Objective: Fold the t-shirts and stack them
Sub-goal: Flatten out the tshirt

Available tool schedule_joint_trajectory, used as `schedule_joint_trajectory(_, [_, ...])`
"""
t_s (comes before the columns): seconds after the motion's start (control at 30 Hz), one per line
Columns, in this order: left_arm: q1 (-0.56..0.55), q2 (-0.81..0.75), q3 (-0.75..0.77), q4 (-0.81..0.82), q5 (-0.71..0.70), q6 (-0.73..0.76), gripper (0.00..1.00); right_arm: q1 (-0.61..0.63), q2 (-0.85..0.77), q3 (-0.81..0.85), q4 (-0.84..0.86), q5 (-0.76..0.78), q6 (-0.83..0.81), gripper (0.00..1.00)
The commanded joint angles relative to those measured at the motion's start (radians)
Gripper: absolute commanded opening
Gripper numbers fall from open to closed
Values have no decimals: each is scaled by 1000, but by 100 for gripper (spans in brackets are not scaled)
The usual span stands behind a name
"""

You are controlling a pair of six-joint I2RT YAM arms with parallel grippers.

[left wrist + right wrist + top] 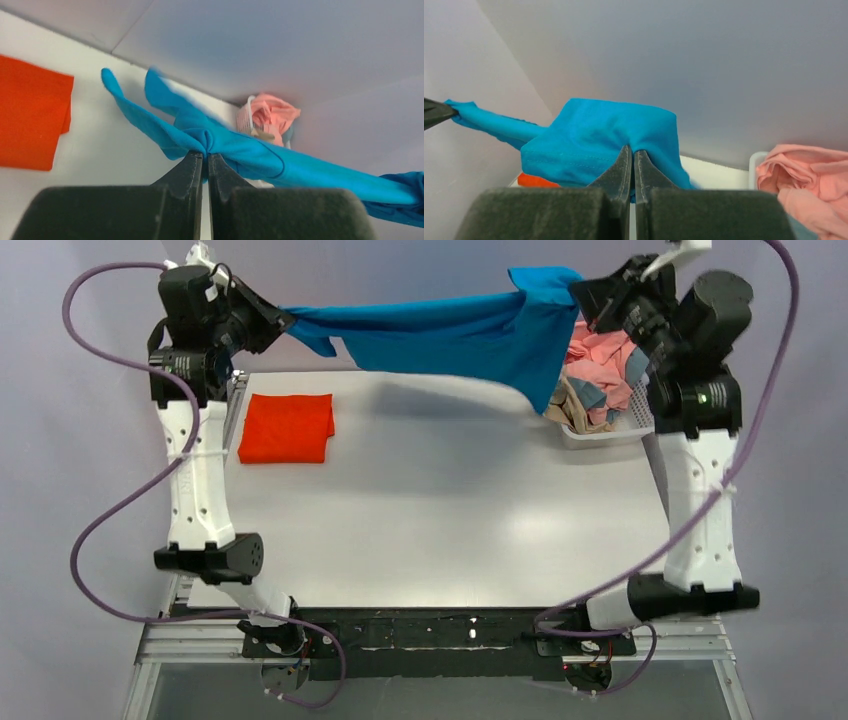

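Note:
A bright blue t-shirt (440, 335) hangs stretched in the air across the back of the table, held between both arms. My left gripper (283, 318) is shut on its left end (210, 140). My right gripper (578, 292) is shut on its right end (609, 135). An orange-red t-shirt (287, 427) lies folded flat on the table at the back left; it also shows in the left wrist view (30, 120). Pink (600, 350), tan and dusty blue shirts lie heaped in the basket at the back right.
The white lattice basket (600, 432) stands at the table's back right corner, under my right arm. A grey wall runs behind the table. The table's near edge has a black rail with both arm bases.

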Motion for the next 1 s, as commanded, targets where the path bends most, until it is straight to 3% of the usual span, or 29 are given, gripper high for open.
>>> schedule_joint_trajectory(0.0, [12, -221, -266, -35, 79, 50, 0, -5, -250, -292, 24, -2, -48, 1])
schedule_joint_trajectory(0.23, [12, -475, -1024, -29, 67, 114, 3, -4, -620, -1116, 46, -77, 120, 4])
schedule_joint_trajectory(0.27, [12, -491, -1106, -13, 55, 95, 9, -3, -645, -1197, 44, -95, 140, 11])
schedule_joint_trajectory(0.37, [12, -492, -1289, -37, -9, 82, 7, -2, -675, -1350, -40, -95, 153, 37])
schedule_joint_trajectory(0.4, [12, -483, -1317, -64, -52, 79, 15, -3, -672, -1373, -109, -72, 150, 46])
schedule_joint_trajectory(0.43, [12, -471, -1330, -98, -87, 78, 49, -3, -668, -1389, -157, -56, 137, 57])
schedule_joint_trajectory(0.47, [12, -458, -1330, -134, -114, 77, 90, -3, -663, -1395, -201, -31, 131, 70])
schedule_joint_trajectory(0.5, [12, -447, -1323, -159, -131, 77, 97, -3, -658, -1394, -239, -7, 123, 75])
schedule_joint_trajectory(0.63, [12, -446, -1305, -174, -83, 70, 98, -3, -634, -1335, -299, 59, 119, 82])
schedule_joint_trajectory(0.77, [12, -442, -1311, -151, 52, 44, 98, 6, -583, -1297, -195, -19, 108, 84])
schedule_joint_trajectory(0.97, [-10, -348, -1372, -27, 191, -1, 98, 206, -298, -1111, -158, 45, 98, 86])
